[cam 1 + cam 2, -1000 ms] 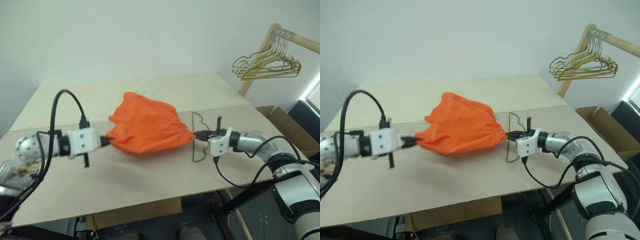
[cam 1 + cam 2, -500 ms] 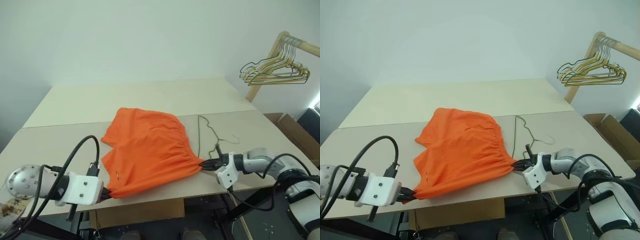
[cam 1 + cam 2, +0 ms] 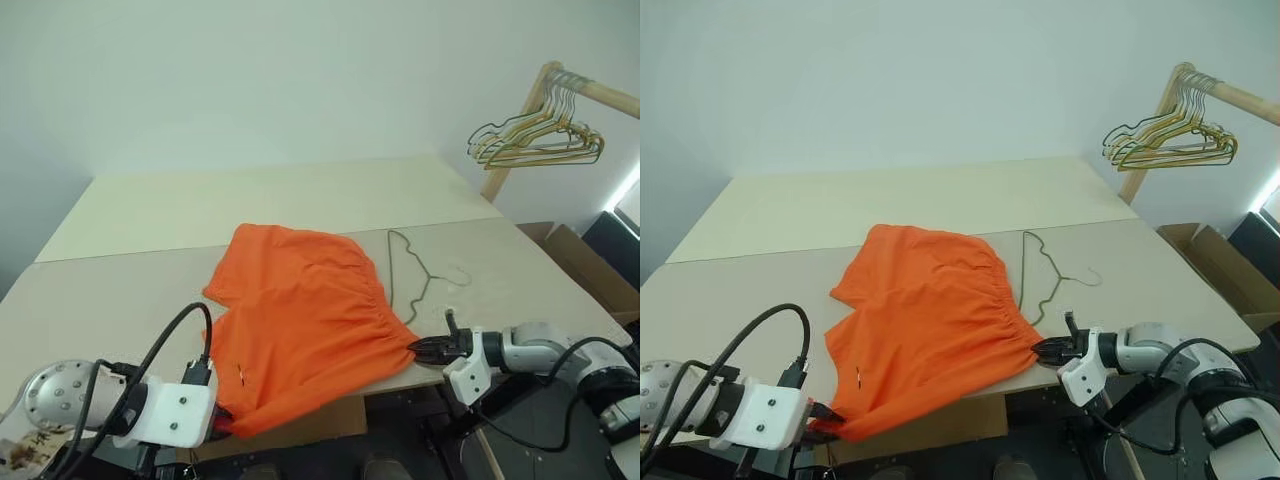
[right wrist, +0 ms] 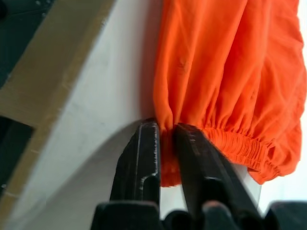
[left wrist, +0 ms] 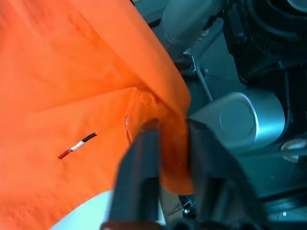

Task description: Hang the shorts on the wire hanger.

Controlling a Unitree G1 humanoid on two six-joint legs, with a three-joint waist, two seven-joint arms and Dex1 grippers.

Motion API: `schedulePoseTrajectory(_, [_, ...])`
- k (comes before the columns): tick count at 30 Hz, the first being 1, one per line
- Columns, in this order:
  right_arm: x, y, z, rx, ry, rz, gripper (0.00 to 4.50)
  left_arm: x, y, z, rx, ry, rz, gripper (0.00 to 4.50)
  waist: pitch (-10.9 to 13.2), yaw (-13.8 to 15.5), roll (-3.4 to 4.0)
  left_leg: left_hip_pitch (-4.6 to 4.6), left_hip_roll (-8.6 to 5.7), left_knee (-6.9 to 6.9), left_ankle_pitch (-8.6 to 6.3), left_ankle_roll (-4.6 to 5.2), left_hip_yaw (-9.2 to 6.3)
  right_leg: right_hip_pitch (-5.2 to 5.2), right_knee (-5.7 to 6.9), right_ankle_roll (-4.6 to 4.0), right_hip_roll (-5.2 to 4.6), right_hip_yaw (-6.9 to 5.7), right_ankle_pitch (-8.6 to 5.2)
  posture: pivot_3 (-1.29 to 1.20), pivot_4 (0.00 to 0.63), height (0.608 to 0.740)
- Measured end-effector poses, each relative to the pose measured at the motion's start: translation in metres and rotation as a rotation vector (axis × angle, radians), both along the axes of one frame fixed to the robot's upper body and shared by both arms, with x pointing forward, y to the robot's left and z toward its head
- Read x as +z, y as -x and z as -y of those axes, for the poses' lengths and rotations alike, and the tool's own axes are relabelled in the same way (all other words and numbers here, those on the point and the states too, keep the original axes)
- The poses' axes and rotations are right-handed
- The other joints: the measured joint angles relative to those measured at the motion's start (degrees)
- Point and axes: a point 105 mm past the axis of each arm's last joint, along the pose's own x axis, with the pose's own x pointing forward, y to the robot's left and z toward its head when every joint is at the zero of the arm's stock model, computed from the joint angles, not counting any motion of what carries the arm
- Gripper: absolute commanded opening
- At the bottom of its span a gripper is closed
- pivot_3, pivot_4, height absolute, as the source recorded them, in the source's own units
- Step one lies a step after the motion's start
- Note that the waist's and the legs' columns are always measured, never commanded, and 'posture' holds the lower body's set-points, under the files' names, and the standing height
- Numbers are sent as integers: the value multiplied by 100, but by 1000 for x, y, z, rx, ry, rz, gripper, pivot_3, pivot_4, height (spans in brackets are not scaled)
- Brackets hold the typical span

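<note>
Orange shorts (image 3: 930,320) lie spread on the table (image 3: 1160,270), one corner drooping over its near edge, just beside the wire hanger (image 3: 1042,275). Left gripper (image 5: 168,143) and right gripper (image 4: 165,143) each pinch fabric (thinly). A slackened pinch could let them slide floorward.

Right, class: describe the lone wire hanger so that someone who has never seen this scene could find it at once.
Start at the pale table and find the bright orange shorts spread near its front edge. Lying flat just beside their gathered waistband is the wire hanger. It is a single thin olive-gold triangle with a curved hook, unlike the bunch of hangers on the wooden rail.
</note>
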Motion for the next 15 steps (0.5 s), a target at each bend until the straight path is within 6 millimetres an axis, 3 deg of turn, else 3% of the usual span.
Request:
schedulePoseTrajectory(4, [10, 26, 10, -37, 3, -90, 3250, 4, -14, -15, 57, -1, 65, 3206, 4, 84, -4, -2, -2, -3, -5, 8, 0, -1, 2, 11, -16, -5, -10, 38, 0, 740])
schedulePoseTrajectory(8, [27, 47, 21, -190, -21, -296, 3250, 22, -31, -29, 112, 57, 121, 3206, 6, 152, -10, 2, -1, -2, -9, 14, 6, 0, 3, 21, -33, -9, -18, 40, 0, 740])
schedulePoseTrajectory(13, [80, 22, 10, -508, -329, -498, 3250, 63, -58, -26, 179, 282, 182, 3206, -3, 151, -25, 4, 2, 1, -11, 10, 10, -1, 8, 59, -33, -12, -34, 27, 0, 740])
schedulePoseTrajectory(15, [90, 10, 6, -608, -411, -540, 3250, 71, -65, -29, 215, 338, 163, 3206, -4, 155, -29, 0, 2, 1, -13, 8, 11, -9, 7, 62, -32, -14, -34, 19, 0, 740])
